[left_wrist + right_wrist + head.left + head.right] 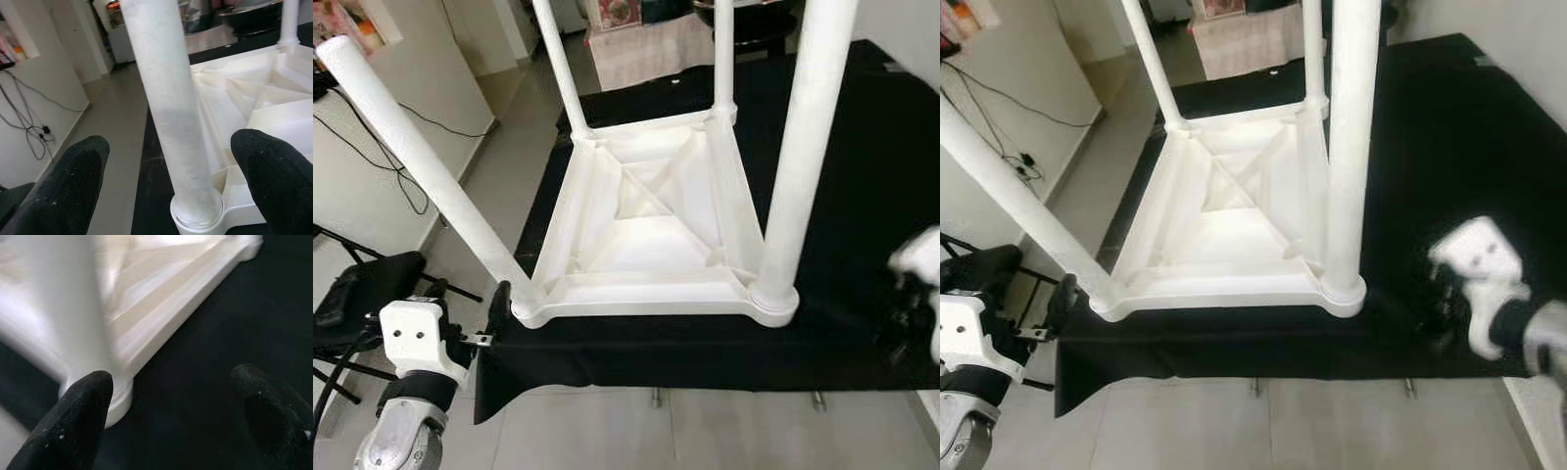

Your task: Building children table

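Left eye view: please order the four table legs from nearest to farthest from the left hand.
1. Near-left leg, leaning left, right beside the left hand.
2. Near-right leg, upright.
3. Far-left leg.
4. Far-right leg.
The second and third are close to call.

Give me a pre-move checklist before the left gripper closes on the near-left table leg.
1. Table top lies upside down on the black cloth: ok.
2. Four legs stand in the corner sockets: ok.
3. Near-left leg upright: not ok, it leans outward to the robot's left.
4. Left gripper open, with fingers on either side of that leg: not ok, the leg is still beyond the fingertips.
5. Leg fully seated in its socket: cannot tell.
6. Right gripper open and apart from the near-right leg: ok, though the view is blurred.
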{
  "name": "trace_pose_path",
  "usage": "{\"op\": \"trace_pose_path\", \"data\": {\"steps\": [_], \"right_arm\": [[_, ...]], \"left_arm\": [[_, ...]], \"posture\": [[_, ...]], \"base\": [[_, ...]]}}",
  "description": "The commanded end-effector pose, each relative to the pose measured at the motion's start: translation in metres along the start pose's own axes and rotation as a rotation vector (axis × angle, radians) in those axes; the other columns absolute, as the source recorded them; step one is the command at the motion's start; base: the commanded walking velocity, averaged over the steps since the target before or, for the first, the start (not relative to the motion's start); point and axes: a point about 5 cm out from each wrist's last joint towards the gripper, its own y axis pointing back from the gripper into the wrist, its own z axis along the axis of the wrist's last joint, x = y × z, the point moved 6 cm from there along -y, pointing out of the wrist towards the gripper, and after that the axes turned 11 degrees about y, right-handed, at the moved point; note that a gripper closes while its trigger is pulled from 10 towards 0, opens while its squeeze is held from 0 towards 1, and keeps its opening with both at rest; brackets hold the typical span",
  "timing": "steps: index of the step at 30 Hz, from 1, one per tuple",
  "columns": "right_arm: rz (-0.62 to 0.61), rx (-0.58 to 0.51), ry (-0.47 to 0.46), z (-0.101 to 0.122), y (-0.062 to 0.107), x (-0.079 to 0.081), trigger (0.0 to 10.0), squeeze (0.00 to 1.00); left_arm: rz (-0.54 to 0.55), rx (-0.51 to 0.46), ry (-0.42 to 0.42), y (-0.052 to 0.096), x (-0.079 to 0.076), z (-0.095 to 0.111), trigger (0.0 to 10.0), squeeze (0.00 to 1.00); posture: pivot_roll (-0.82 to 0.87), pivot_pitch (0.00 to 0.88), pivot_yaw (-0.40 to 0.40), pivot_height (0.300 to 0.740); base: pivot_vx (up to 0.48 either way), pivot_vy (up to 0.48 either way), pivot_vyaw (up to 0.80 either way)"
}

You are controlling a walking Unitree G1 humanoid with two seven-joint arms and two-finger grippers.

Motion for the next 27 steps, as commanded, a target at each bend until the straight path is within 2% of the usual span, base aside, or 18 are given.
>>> {"op": "trace_pose_path", "data": {"steps": [1, 3, 4, 5, 6, 7, 9, 11, 14, 16, 17, 19, 20, 22, 25, 26, 27], "right_arm": [[-0.078, -0.048, -0.035, 0.013, -0.002, -0.016, 10.0, 0.0], [-0.078, -0.048, -0.035, 0.013, -0.002, -0.016, 10.0, 0.0], [-0.082, -0.123, -0.064, 0.028, -0.004, -0.017, 10.0, 0.0], [-0.045, -0.231, -0.075, 0.049, -0.005, -0.012, 10.0, 0.0], [-0.045, -0.231, -0.075, 0.049, -0.005, -0.012, 10.0, 0.0], [-0.014, -0.301, -0.077, 0.062, -0.003, -0.008, 10.0, 0.0], [-0.014, -0.301, -0.077, 0.062, -0.003, -0.008, 10.0, 0.0], [0.058, -0.386, -0.053, 0.078, 0.0, 0.002, 10.0, 0.0], [0.074, -0.389, -0.04, 0.079, 0.0, 0.005, 10.0, 0.0], [0.087, -0.384, -0.038, 0.078, -0.001, 0.006, 10.0, 0.0], [0.086, -0.321, -0.022, 0.066, -0.005, 0.006, 10.0, 0.0], [0.088, -0.126, -0.01, 0.029, -0.013, 0.005, 10.0, 0.0], [0.088, -0.126, -0.01, 0.029, -0.013, 0.005, 10.0, 0.0], [0.111, -0.007, 0.025, 0.003, -0.011, 0.009, 10.0, 0.0], [0.139, 0.017, 0.015, -0.003, -0.008, 0.013, 10.0, 0.0], [0.253, -0.04, 0.008, 0.009, 0.001, 0.033, 10.0, 0.0], [0.253, -0.04, 0.008, 0.009, 0.001, 0.033, 10.0, 0.0]], "left_arm": [[0.019, 0.018, -0.031, 0.002, 0.008, -0.003, 10.0, 0.0], [0.019, 0.018, -0.031, 0.002, 0.008, -0.003, 10.0, 0.0], [0.019, 0.021, -0.03, 0.003, 0.007, -0.004, 10.0, 0.0], [0.019, 0.023, -0.03, 0.003, 0.007, -0.006, 10.0, 0.0], [0.019, 0.023, -0.03, 0.003, 0.007, -0.006, 10.0, 0.0], [0.018, 0.025, -0.03, 0.003, 0.007, -0.007, 10.0, 0.0], [0.018, 0.025, -0.03, 0.003, 0.007, -0.007, 10.0, 0.0], [0.021, 0.029, -0.032, 0.003, 0.008, -0.009, 10.0, 0.0], [0.023, 0.031, -0.034, 0.004, 0.009, -0.01, 10.0, 0.0], [0.025, 0.032, -0.034, 0.004, 0.01, -0.011, 10.0, 0.0], [0.026, 0.033, -0.034, 0.004, 0.01, -0.011, 10.0, 0.0], [0.026, 0.032, -0.035, 0.004, 0.01, -0.012, 10.0, 0.0], [0.026, 0.032, -0.035, 0.004, 0.01, -0.012, 10.0, 0.0], [0.021, 0.032, -0.037, 0.003, 0.009, -0.012, 10.0, 0.0], [0.018, 0.031, -0.038, 0.003, 0.008, -0.012, 10.0, 0.0], [0.009, 0.03, -0.041, 0.002, 0.007, -0.011, 10.0, 0.0], [0.009, 0.03, -0.041, 0.002, 0.007, -0.011, 10.0, 0.0]], "posture": [[-0.15, 0.133, 0.182, 0.74], [-0.15, 0.133, 0.182, 0.74], [-0.15, 0.13, 0.18, 0.74], [-0.14, 0.128, 0.175, 0.74], [-0.14, 0.128, 0.175, 0.74], [-0.14, 0.128, 0.175, 0.74], [-0.14, 0.128, 0.175, 0.74], [-0.14, 0.127, 0.166, 0.74], [-0.14, 0.127, 0.165, 0.74], [-0.14, 0.126, 0.161, 0.74], [-0.14, 0.125, 0.157, 0.74], [-0.14, 0.124, 0.157, 0.74], [-0.14, 0.124, 0.157, 0.74], [-0.14, 0.12, 0.157, 0.74], [-0.14, 0.121, 0.159, 0.74], [-0.14, 0.119, 0.16, 0.74], [-0.14, 0.119, 0.16, 0.74]], "base": [[0.0, 0.0, 0.0], [0.0, 0.0, 0.0], [0.0, 0.0, 0.0], [0.0, 0.0, 0.0], [0.0, 0.0, 0.0], [0.0, 0.0, 0.0], [0.0, 0.0, 0.0], [0.0, 0.0, 0.0], [0.0, 0.0, 0.0], [0.0, 0.0, 0.0], [0.0, 0.0, 0.0], [0.0, 0.0, 0.0], [0.0, 0.0, 0.0], [0.0, 0.0, 0.0], [0.0, 0.0, 0.0], [0.0, 0.0, 0.0], [0.0, 0.0, 0.0]]}}
